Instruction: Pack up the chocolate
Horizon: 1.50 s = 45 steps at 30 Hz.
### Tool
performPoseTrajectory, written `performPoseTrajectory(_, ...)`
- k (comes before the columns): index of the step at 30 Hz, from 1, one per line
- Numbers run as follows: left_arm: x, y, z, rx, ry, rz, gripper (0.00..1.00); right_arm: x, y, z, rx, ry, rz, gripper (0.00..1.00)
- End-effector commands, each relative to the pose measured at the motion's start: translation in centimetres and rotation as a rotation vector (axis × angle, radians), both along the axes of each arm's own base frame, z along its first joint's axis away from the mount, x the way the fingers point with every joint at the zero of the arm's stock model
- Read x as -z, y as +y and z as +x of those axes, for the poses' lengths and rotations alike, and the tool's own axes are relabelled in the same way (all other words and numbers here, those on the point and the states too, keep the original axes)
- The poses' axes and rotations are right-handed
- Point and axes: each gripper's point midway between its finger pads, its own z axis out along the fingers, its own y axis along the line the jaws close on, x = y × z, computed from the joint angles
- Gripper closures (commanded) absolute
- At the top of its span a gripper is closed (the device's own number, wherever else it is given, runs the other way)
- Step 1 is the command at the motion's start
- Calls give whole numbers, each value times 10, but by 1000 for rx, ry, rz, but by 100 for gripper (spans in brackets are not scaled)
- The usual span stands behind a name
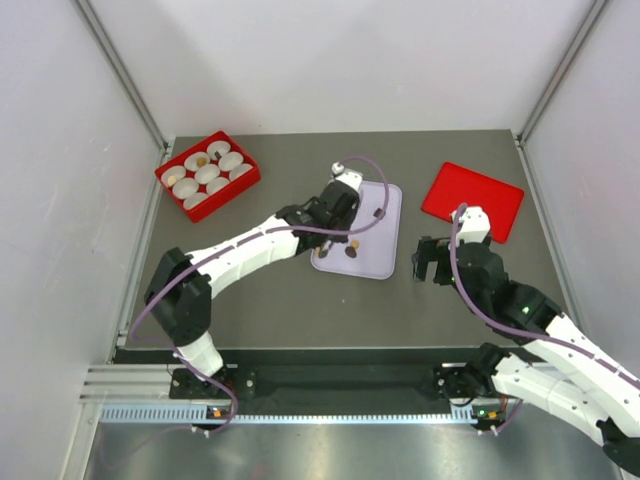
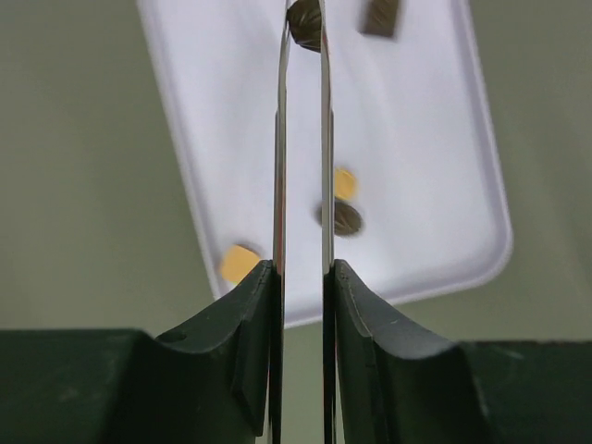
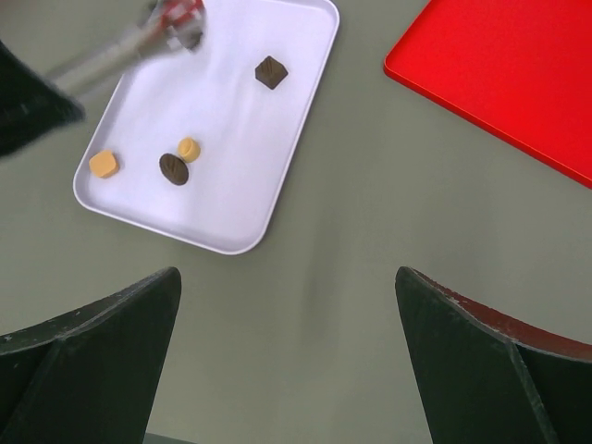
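Note:
A white tray (image 1: 388,262) in mid-table holds loose chocolate pieces: two caramel-orange ones (image 2: 239,263) (image 2: 344,183), a dark oval one (image 2: 340,217) and a dark squarish one (image 2: 380,16). They also show in the right wrist view, with the squarish piece (image 3: 270,71) apart from the other three (image 3: 173,168). My left gripper (image 1: 345,205) hovers over the tray; its thin metal blades are pinched on a dark round chocolate (image 2: 305,23) at their tips. My right gripper (image 1: 432,262) is open and empty over bare table, right of the tray.
A red box (image 1: 247,184) at the back left holds several white paper cups (image 1: 207,175), some with a chocolate inside. A flat red lid (image 1: 472,200) lies at the back right. Metal frame posts stand at the table's back corners.

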Motion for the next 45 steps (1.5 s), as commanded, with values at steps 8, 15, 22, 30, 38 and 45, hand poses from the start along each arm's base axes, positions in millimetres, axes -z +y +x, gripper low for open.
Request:
performPoseTrajectory(8,-66,163,113,-459,-164,-18,69,-26,10,4,-19,-43,57,0)
performPoseTrajectory(15,-64,232,153,-634,-197,-45,68,-22,18,12,-24,-31,44,0)
performPoseTrajectory(22,-66,272,181,-721,-223,-55,68,-20,23,19,-27,-30,20,0)
performPoseTrajectory(30,-45,291,202,-745,-189,-34,67,-18,24,25,-21,-31,-5,0)
performPoseTrajectory(38,-32,303,211,-749,-152,-27,65,-20,27,29,-23,-30,-15,0)
performPoseTrajectory(45,-21,309,215,-737,-130,-4,64,-18,28,28,-23,-25,-12,0)
